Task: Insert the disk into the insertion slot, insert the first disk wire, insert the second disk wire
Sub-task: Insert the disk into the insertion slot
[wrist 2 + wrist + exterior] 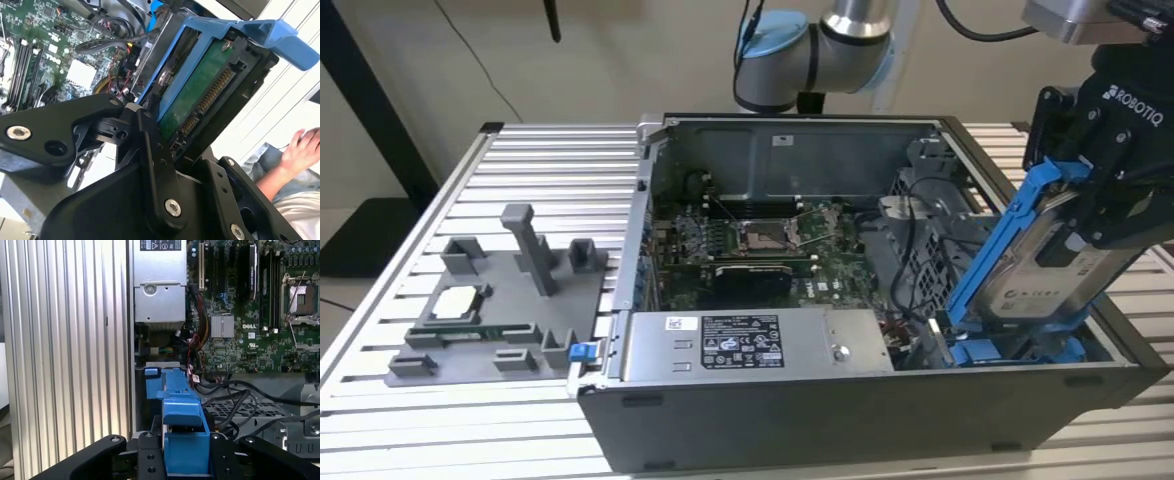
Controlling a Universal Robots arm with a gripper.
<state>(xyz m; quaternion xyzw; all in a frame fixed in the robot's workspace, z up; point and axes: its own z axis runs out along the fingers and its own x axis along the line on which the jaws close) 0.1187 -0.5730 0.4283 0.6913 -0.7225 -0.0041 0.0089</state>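
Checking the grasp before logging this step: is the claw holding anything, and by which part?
The claw holds the disk, clamped across its blue carrier frame near the raised upper end; the lower end dips into the case.

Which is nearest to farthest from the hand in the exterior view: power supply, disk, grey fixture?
1. Disk: gripped in the hand, tilted over the case at the exterior view's right.
2. Power supply: inside the case, along its near wall, toward the exterior view's left of the hand.
3. Grey fixture: outside the case, at the exterior view's far left.
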